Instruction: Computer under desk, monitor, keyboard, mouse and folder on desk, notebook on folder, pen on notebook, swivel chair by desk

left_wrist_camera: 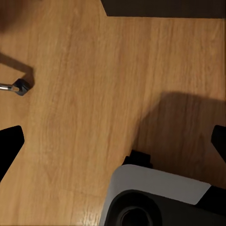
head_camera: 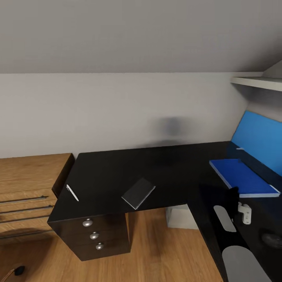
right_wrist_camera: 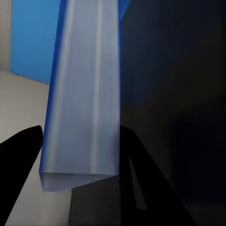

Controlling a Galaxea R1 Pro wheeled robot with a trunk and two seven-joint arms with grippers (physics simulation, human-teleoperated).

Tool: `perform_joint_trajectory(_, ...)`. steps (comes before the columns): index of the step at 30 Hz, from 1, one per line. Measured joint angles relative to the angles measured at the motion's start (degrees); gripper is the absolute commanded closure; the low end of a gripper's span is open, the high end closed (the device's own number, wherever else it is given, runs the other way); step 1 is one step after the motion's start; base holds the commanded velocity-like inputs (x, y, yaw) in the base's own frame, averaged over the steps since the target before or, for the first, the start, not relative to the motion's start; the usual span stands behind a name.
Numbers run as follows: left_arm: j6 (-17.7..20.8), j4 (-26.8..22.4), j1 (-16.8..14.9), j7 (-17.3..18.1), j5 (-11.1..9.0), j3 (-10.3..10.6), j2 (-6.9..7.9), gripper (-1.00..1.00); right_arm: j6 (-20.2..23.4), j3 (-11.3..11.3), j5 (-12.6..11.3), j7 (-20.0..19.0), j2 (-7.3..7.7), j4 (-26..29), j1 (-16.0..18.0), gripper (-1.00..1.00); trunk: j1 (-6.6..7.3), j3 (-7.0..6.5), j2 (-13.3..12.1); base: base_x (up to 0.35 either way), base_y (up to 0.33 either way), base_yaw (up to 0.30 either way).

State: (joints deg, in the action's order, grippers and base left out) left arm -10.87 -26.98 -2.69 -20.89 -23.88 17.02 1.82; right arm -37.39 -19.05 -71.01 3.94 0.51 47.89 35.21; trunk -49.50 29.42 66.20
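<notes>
Folder step in hand, by the look of it. Bright blue folder (head_camera: 243,177) still held over the black table (head_camera: 156,168), short of the blue back panel (head_camera: 258,139). Right hand (right_wrist_camera: 80,165) straddling the folder's near edge, one dark finger (right_wrist_camera: 21,155) on either side of it in the right wrist view; clenched on it. Left hand (left_wrist_camera: 113,146) released, fingertips spread wide, hanging over the wooden floor (left_wrist_camera: 84,94) and grasping nothing.

Dark notebook (head_camera: 138,192) well apart from the folder, on the table's other wing near its front edge. White pen (head_camera: 72,192) farther still from the folder, beyond the notebook.

Next, probably: lowering the folder onto the table, letting go, and drawing the right hand clear without dragging the folder out of place. Then a reach across to the notebook, a pinch at its overhanging edge since so thin a cover offers little else to grip, and a flat set-down on top of the folder. Pen last, laid on the notebook.
</notes>
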Motion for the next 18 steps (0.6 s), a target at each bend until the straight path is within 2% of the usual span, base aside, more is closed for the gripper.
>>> perform_joint_trajectory(4,-0.82,0.02,0.0,-0.01,-0.03,-0.01,-0.03,-1.0,0.64,0.12,0.04,0.06,-2.35,-0.75,-0.03,1.0,0.0,0.0,0.0,0.0,0.0,-0.018)
perform_joint_trajectory(7,-1.13,0.0,0.0,-0.03,-0.03,-0.02,-0.04,-1.0,0.87,0.14,0.12,0.05,-3.25,-0.93,-0.01,1.0,0.0,0.0,0.0,0.0,0.0,-0.004)
perform_joint_trajectory(18,-1.28,-0.02,0.0,-0.1,-0.04,-0.02,-0.04,-1.0,2.4,-0.02,-0.66,0.11,-3.54,-0.97,-0.03,1.0,0.0,0.0,0.0,0.0,0.0,0.0)
